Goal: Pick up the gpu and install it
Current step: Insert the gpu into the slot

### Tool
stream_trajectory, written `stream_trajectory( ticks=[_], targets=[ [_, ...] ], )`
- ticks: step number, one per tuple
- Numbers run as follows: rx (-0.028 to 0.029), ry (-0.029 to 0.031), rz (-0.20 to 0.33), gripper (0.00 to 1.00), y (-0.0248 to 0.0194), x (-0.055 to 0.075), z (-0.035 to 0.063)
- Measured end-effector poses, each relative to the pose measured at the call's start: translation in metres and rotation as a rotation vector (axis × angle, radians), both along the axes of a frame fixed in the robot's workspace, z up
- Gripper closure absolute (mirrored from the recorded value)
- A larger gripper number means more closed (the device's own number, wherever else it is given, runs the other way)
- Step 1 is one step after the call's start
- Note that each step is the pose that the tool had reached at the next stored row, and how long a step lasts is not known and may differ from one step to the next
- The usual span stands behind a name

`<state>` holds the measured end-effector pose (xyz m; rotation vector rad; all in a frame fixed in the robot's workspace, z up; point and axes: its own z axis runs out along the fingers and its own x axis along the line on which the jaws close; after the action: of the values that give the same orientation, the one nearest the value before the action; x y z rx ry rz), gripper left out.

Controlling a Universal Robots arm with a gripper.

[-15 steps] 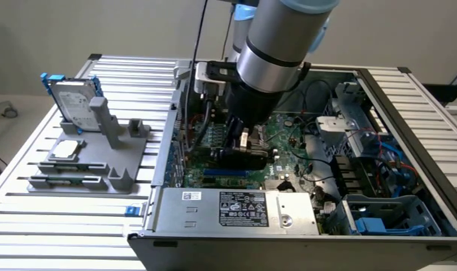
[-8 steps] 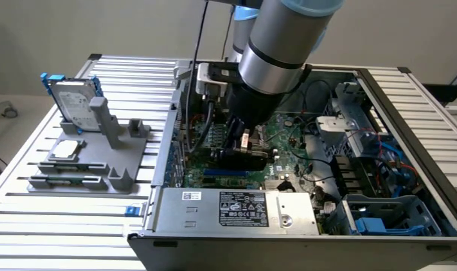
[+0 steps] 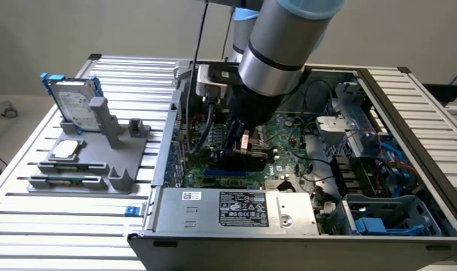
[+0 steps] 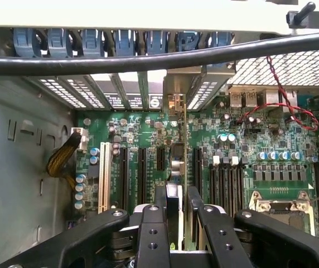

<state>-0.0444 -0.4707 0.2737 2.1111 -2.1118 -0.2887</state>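
In the wrist view the gpu [image 4: 184,139] shows edge-on as a thin upright card. Its silver bracket [image 4: 176,84] meets the rear slot openings of the case. My gripper [image 4: 177,195] is shut on the card's upper edge, one black finger [image 4: 159,206] on each side. The card stands over the long black expansion slots [image 4: 143,173] of the green motherboard [image 4: 232,128]; whether it is seated in one I cannot tell. In the exterior view my gripper [image 3: 239,151] reaches down into the open computer case [image 3: 409,141], with the dark card [image 3: 247,164] low against the motherboard and mostly hidden by the arm.
A grey fixture [image 3: 100,147] at the exterior view's left holds a hard drive in a blue frame [image 3: 70,99], a CPU chip [image 3: 66,149] and memory sticks [image 3: 70,167]. The power supply [image 3: 236,209] fills the left half of the case's near side. A black cable [image 4: 148,58] crosses above the card.
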Motion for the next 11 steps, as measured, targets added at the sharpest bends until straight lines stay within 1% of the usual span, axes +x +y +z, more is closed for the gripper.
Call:
stream_trajectory(
  ticks=[11],
  targets=[
    [0.0002,0.0076,0.000,0.74,0.0000,0.0000,-0.0033]
  ],
)
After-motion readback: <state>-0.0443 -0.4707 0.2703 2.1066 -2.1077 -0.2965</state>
